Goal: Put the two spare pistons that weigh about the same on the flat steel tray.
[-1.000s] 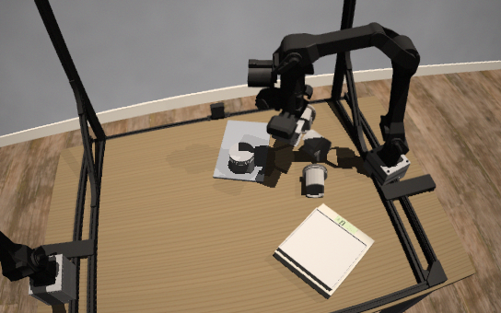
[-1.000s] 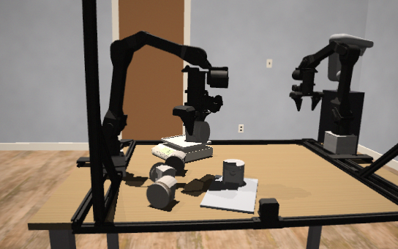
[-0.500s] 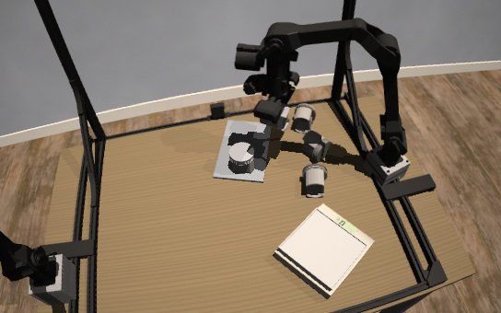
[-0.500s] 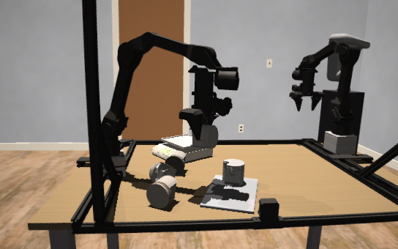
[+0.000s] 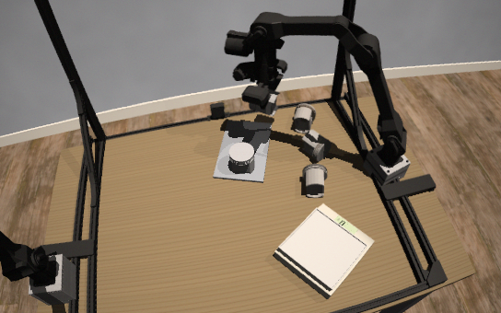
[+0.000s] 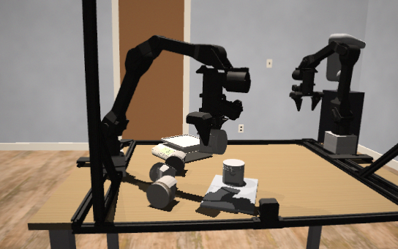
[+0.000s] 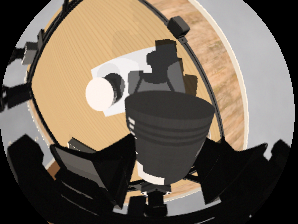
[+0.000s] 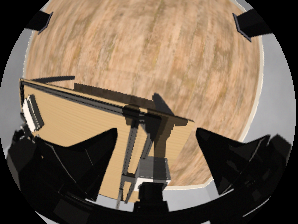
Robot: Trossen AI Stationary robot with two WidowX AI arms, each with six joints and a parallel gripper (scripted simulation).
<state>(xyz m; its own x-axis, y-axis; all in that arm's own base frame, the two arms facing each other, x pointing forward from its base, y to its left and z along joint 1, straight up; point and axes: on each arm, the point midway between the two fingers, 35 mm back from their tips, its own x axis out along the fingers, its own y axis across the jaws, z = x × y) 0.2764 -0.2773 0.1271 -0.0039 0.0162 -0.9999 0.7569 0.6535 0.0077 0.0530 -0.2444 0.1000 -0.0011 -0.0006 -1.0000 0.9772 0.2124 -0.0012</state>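
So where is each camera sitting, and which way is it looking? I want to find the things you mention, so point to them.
Top: above the table (image 5: 184, 221) (image 6: 311, 176) (image 7: 60, 75) (image 8: 75, 112), tilted down; it shows the left arm (image 5: 308, 25) (image 6: 175, 45) and a bit of the right arm (image 5: 16, 267) (image 6: 344, 73).
Exterior: beside the table, looking across it; both arms show.
Left wrist: on the left arm, looking past its gripper (image 5: 264, 106) (image 6: 213, 140) (image 7: 169, 142) and the held piston (image 5: 272, 103) (image 6: 219, 142) (image 7: 170, 135) toward the tray (image 5: 220, 174) (image 6: 249, 181) (image 7: 137, 62).
Right wrist: on the right arm, looking past its gripper (image 6: 306, 110) (image 8: 157, 130) at the table's edge and floor (image 5: 460, 138) (image 6: 22, 183) (image 7: 225, 85) (image 8: 150, 60).
Top and exterior share the standing piston (image 5: 241, 154) (image 6: 233, 172) (image 7: 100, 94) on the tray.
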